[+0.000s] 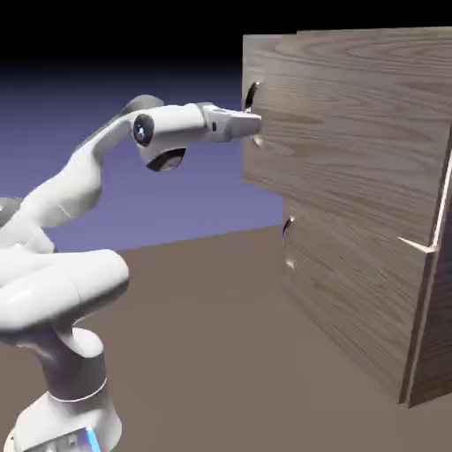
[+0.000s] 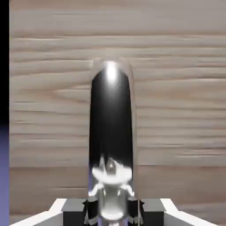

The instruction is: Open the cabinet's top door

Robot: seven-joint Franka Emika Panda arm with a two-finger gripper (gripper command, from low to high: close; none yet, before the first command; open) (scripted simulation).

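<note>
Seeing the top door point(image 1: 353, 115) at the upper right of the exterior view, on the wooden cabinet point(image 1: 433, 344), directly above the lower door point(image 1: 344, 282). Finding its curved handle point(image 1: 252, 95) near the panel's left edge, at the upper middle of the frame, with the lower handle point(image 1: 287, 229) showing farther down and slightly to the right. Meeting the gripper point(image 1: 257, 125) at the lower part of that curved handle, right in front of the door's face. In the hand view, seeing the handle running upright from the bottom middle toward the upper middle, with wood grain spreading behind it and a dark and violet strip lining the left edge. Closing around the handle, with one fingertip on each side at the bottom of the frame. Reaching in from the left with the white arm point(image 1: 84, 181), rising from the lower left, bending high, then stretching almost level toward the right.
</note>
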